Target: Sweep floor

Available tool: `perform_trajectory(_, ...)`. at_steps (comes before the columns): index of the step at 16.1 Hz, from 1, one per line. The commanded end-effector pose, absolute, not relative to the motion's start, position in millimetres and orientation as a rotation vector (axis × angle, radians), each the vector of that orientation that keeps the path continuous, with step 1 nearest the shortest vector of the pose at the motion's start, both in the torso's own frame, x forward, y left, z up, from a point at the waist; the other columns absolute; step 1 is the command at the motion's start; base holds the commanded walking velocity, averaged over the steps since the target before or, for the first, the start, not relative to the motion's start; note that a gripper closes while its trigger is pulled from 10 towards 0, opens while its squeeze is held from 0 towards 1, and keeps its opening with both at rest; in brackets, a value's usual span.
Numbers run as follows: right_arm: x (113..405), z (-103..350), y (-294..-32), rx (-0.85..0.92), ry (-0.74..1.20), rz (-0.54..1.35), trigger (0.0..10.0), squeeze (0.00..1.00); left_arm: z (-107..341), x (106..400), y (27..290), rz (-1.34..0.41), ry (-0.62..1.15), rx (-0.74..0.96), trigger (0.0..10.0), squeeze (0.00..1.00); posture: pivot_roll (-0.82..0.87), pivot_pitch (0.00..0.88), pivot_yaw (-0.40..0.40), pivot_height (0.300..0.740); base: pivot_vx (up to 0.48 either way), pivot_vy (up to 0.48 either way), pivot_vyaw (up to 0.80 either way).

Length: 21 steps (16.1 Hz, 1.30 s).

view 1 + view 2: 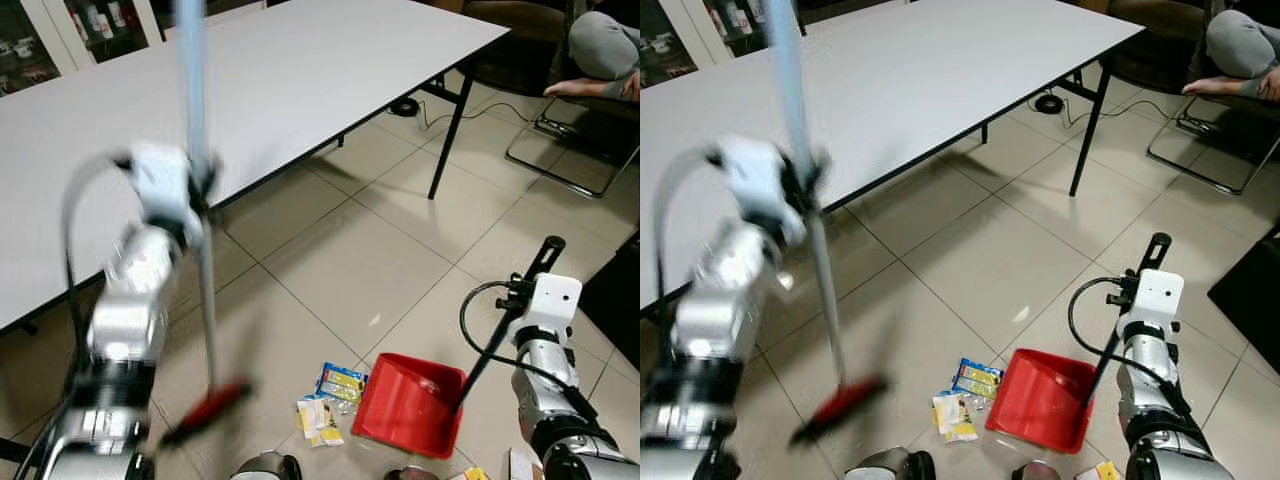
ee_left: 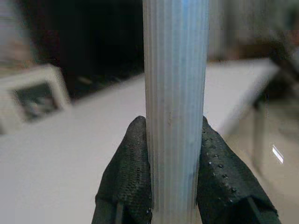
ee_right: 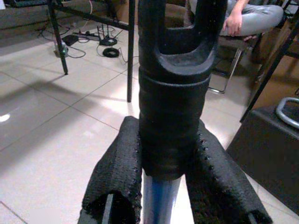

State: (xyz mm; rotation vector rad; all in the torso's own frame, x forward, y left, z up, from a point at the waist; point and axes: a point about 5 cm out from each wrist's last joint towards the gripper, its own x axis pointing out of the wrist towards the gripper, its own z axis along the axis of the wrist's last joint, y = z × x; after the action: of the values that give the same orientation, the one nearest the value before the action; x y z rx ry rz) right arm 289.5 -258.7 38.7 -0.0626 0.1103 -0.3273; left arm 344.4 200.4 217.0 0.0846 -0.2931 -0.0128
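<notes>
Plainly, the main risk is the broom slewing wide: its red head is blurred and sits on the tile left of the litter, so a stroke swung too fast could flick the wrappers past the red dustpan or under the white table on the far left. The pale ribbed pole could also twist between the left gripper fingers, which are clamped on either side of it high up the shaft, leaving the head loosely steered. A second hazard, as I judge it, is the dustpan lifting or skating away if the brush strikes its lip, since the right gripper holds only the top of the long black handle, its fingers closed around the grip.

The wrappers lie on the beige tiles near the robot, just beside the dustpan's open mouth on its left, between pan and broom head; they are small, flat, yellow and blue packets, one whitish. The dustpan rests on the floor to the near right, tilted toward them. A seated person's legs show at far right, well apart from the work
</notes>
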Motion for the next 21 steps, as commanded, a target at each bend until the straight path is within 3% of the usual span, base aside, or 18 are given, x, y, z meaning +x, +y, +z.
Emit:
perform_trajectory(1, 295.1, 45.4, -256.7, -0.059, 0.080, -0.316, 10.0, 0.00, 235.1, 343.3, 212.9, 0.110, -0.385, 0.006, 10.0, 0.00, -0.01, 0.072, 0.067, 0.740, 0.000, 0.000, 0.00)
perform_trajectory(4, 294.8, 44.3, -254.3, -0.059, 0.082, -0.296, 10.0, 0.00, 220.7, 342.2, 215.6, 0.159, -0.331, 0.008, 10.0, 0.00, -0.02, 0.073, 0.073, 0.740, 0.000, 0.000, 0.00)
perform_trajectory(7, 294.0, 43.1, -252.7, -0.072, 0.090, -0.232, 10.0, 0.00, 193.6, 341.0, 197.4, 0.105, -0.247, 0.049, 10.0, 0.00, -0.02, 0.091, 0.087, 0.740, 0.000, 0.000, 0.00)
perform_trajectory(15, 281.7, 41.0, -263.4, -0.120, 0.074, -0.214, 10.0, 0.00, 194.5, 341.0, 180.8, 0.044, -0.251, 0.113, 10.0, 0.00, -0.04, 0.135, 0.125, 0.740, 0.000, 0.000, 0.00)
perform_trajectory(21, 292.3, 86.3, -286.9, -0.224, -0.134, -0.287, 10.0, 0.00, 193.8, 340.2, 175.2, 0.035, -0.251, 0.081, 10.0, 0.00, -0.05, 0.130, 0.122, 0.740, 0.000, 0.000, 0.00)
